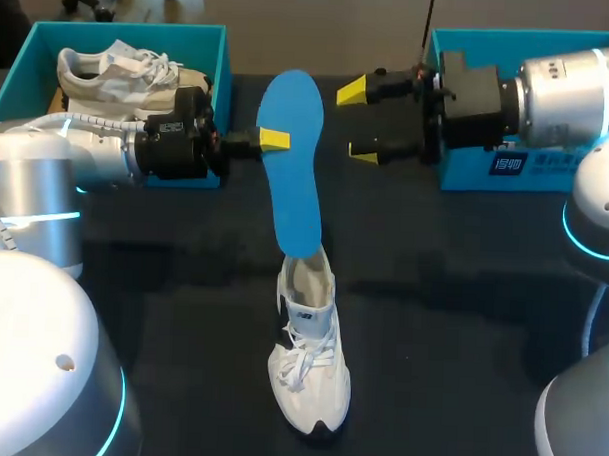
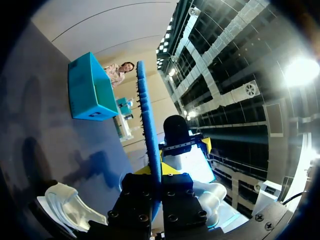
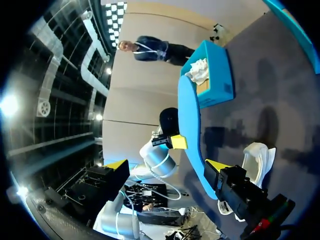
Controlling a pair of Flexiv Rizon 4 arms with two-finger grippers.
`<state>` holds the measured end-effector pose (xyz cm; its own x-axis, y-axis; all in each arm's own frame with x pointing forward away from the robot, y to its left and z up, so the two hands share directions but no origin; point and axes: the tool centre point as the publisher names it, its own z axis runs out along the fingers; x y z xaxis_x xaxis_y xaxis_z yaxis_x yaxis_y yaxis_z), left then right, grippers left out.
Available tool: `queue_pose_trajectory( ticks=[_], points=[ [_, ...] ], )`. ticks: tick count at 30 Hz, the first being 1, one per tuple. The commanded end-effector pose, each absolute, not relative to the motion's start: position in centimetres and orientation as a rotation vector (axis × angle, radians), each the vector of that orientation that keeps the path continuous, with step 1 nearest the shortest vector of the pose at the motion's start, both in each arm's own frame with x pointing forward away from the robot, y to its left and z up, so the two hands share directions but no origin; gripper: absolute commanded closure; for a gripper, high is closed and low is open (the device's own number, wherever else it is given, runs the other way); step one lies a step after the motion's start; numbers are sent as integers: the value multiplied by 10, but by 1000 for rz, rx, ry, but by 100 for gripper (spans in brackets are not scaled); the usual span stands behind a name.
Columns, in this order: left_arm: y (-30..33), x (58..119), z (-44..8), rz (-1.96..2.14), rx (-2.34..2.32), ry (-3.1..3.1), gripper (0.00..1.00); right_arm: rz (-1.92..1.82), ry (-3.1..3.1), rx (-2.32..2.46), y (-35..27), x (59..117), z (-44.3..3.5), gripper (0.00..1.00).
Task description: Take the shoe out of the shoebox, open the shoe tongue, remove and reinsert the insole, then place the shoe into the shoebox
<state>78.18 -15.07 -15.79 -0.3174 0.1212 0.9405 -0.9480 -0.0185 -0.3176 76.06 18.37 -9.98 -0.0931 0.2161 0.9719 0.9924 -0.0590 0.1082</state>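
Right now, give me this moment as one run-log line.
left hand: shut on insole | insole: one end at shoe opening | right hand: open, clear of insole | shoe: on table

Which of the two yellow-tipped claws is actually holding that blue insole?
The left gripper, from the left: its fingers pinch the blue insole. The right gripper is open beside it.

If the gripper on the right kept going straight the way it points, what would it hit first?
Probably the blue insole, which the left gripper holds right ahead of the open right gripper; depth is hard to judge.
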Motion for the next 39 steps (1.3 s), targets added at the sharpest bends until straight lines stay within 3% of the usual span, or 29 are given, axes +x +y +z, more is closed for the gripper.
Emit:
queue_pose_trajectory(
  ticks=[1, 21, 39],
  points=[
    [-151, 781, -157, 1496, 949, -1349, 100, -1235, -1405, -1368, 186, 760, -102, 0],
    [-127, 796, -134, 1605, 657, -1469, 100, -1235, -1405, -1368, 186, 760, -102, 0],
    [-113, 767, -115, 2031, 328, -1791, 100, -1235, -1405, -1368, 186, 760, -102, 0]
  ],
)
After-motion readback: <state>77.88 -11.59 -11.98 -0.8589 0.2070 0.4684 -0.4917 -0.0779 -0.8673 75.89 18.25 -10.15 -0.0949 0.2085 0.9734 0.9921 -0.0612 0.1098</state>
